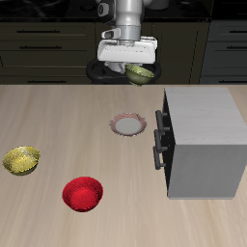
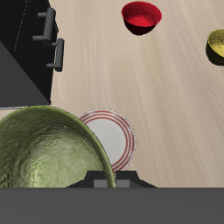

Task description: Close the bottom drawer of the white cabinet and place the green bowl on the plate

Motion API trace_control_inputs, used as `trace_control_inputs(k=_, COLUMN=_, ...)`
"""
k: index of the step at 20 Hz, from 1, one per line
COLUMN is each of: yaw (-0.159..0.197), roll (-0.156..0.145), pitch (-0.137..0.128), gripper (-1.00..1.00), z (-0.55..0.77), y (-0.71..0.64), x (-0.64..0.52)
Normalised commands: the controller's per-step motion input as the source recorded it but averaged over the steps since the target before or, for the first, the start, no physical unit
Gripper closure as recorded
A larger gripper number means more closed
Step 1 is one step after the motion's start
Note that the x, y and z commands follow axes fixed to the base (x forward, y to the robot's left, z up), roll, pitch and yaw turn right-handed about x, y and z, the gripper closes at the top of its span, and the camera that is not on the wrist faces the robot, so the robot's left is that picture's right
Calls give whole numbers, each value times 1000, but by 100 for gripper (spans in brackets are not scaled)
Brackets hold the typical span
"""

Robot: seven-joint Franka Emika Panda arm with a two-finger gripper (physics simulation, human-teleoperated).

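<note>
Wood-grain table (image 1: 58, 116) — dark cabinetry (image 1: 48, 43) behind — pincer (image 1: 135, 68) gripping green bowl (image 1: 141, 72).

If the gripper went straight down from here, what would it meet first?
Probably the plate, or the table just beside it: the gripper, shut on the green bowl, hangs roughly above it. Depth is unclear.

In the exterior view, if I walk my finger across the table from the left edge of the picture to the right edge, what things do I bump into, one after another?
yellow bowl → red bowl → plate → white cabinet. The green bowl is not on the table; the gripper holds it up in the air.
</note>
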Motion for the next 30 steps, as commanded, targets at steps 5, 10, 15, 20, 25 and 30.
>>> trace_control_inputs(k=5, yaw=17, roll=-6, pitch=1, gripper=100, z=-173, y=38, x=-251)
trace_control_inputs(k=10, yaw=5, roll=-17, pitch=-5, gripper=100, z=-73, y=19, x=-209)
trace_control_inputs(k=15, yaw=40, roll=-3, pitch=-41, gripper=100, z=15, y=158, x=-144)
trace_control_inputs(k=20, yaw=68, roll=-32, pitch=-38, gripper=100, z=-113, y=7, x=-49)
trace_control_inputs(k=25, yaw=56, roll=-3, pitch=-42, gripper=100, z=-68, y=-70, x=15)
trace_control_inputs(k=30, yaw=-20, roll=0, pitch=-45, gripper=100, z=-146, y=-207, x=109)
